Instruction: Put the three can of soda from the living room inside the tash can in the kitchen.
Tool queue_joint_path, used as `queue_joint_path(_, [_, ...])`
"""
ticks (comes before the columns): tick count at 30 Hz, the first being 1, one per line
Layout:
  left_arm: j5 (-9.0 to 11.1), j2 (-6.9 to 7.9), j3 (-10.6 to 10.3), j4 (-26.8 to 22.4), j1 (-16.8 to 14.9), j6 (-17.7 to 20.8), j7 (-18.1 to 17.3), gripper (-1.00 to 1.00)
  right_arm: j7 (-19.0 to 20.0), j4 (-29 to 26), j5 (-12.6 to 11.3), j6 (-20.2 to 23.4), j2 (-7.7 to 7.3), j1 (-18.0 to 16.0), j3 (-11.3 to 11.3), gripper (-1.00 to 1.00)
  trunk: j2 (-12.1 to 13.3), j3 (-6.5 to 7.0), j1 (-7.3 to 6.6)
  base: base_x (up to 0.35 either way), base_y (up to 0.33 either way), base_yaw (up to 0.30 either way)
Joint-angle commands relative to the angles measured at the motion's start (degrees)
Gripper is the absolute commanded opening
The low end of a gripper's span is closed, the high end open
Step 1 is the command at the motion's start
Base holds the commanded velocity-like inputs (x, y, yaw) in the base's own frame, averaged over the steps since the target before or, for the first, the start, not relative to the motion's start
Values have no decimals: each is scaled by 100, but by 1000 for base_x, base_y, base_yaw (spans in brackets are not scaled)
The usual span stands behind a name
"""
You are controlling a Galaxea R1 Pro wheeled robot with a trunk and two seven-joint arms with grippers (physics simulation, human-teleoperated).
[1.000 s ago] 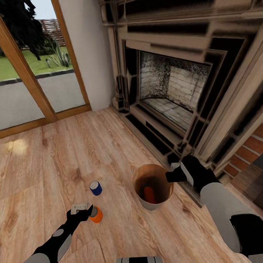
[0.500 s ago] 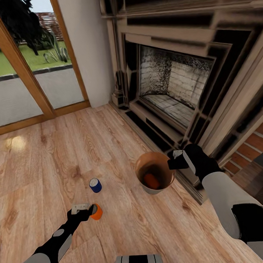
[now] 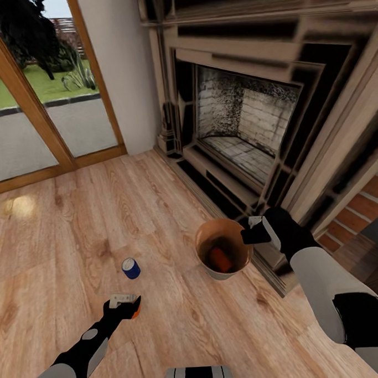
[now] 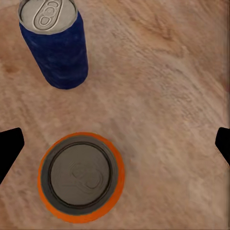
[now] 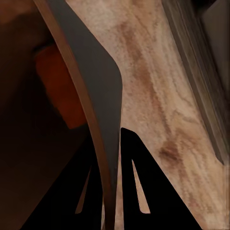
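My left gripper (image 4: 115, 139) hangs wide open above the upright orange can (image 4: 81, 177) low in the left wrist frame, with the blue can (image 3: 130, 268) standing just beyond on the wood floor (image 3: 58, 229). My right gripper (image 5: 111, 191) pinches the trash bucket's (image 3: 222, 255) rim at frame centre-right; another orange can (image 3: 220, 259) lies inside it.

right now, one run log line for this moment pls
left gripper: open above upright orange can | blue can: upright on floor | right gripper: shut on bucket rim | bucket: one orange can inside
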Motion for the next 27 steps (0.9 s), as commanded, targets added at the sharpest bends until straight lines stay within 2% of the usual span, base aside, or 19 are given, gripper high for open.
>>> queue_joint_path(1, [1,-1,-9,1,0,0,0,100,51,-1,-234,24,2,-2,-9,-100,0,1,-1,25,-50,0])
queue_joint_path(6, [37,2,-18,-19,0,0,13,100,51,-1,-231,24,17,4,-4,-100,0,1,-1,9,-5,0])
queue_joint_path(16, [54,5,-14,-28,0,0,18,100,51,2,-224,24,38,14,2,-100,0,1,-1,1,146,0])
queue_joint_path(27, [31,3,-25,-11,0,0,56,100,43,7,-224,24,57,15,14,-100,0,1,-1,70,-4,0])
